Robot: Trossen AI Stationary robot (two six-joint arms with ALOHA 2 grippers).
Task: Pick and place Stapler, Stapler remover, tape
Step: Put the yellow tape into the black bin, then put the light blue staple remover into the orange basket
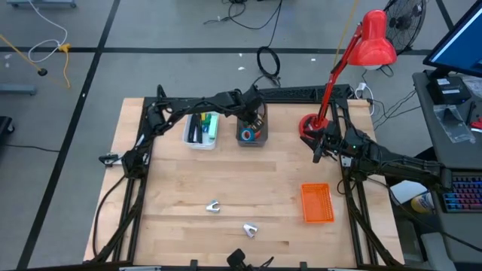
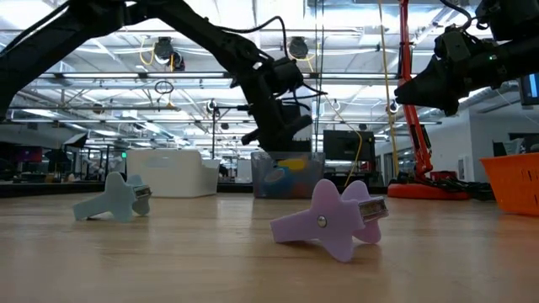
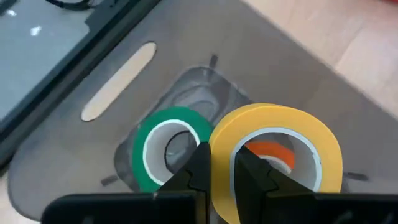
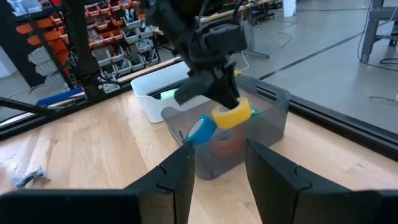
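Desk: pale wood-plank desk point(image 1: 226, 181) framed by dark rails; both arms reach in from the left and right sides.
Room: grey floor with cables around the desk in the high view; the low view looks into a workshop hall with ceiling lights and shelving.
Lamp: one red desk lamp point(image 1: 374, 39) on a red base at the far right of the desk.
Bins: two at the far edge, side by side; a white bin point(image 1: 201, 129) holding dark and green items, and a clear grey bin point(image 1: 253, 129) just right of it.
Basket: one orange basket point(image 1: 317, 203) on the desk's right side, well apart from the bins.
Staple removers: two claw-shaped pieces on the near desk; a pale blue remover point(image 2: 114, 199) and a lilac remover point(image 2: 330, 220) (the lilac one lies closer to the low camera).
Tape, count: four rolls seen, all at the clear grey bin.
Yellow tape point(image 3: 273, 155): held just above the bin, roughly flat.
Green tape point(image 3: 169, 149): in the bin, beside the yellow roll.
Orange tape point(image 3: 268, 153): seen through the yellow roll's hole.
Blue tape point(image 4: 200, 130): leaning at the bin's wall.
Left gripper point(image 3: 215, 167): over the clear grey bin, fingers pinching the yellow roll's wall.
Right gripper point(image 4: 217, 168): raised near the lamp base, fingers spread, holding nothing.
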